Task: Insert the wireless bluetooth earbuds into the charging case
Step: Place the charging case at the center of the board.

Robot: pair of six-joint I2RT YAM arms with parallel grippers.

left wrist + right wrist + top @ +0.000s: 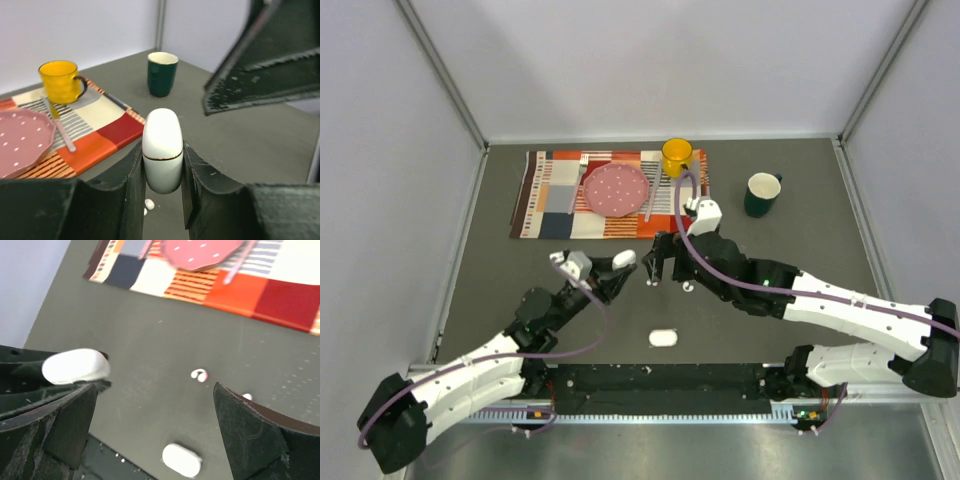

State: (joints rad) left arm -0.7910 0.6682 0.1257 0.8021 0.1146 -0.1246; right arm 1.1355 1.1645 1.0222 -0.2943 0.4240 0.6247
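Observation:
My left gripper [163, 167] is shut on a small white charging case [162, 145], held upright above the table with its lid closed along a thin gold seam. The top view shows this case [624, 258] just left of my right gripper [661, 264]. That right gripper [154, 388] is open and holds nothing. Two tiny white earbuds [199, 375] [247, 396] lie on the dark table under it. In the top view they show as specks [654, 284] [688, 288]. A second white case [663, 338] lies flat nearer the arm bases.
At the back lies a patchwork placemat [550, 195] with a pink dotted plate [615, 189], a yellow mug [677, 156] and cutlery. A dark green mug [762, 194] stands to the right of it. Grey walls enclose the table.

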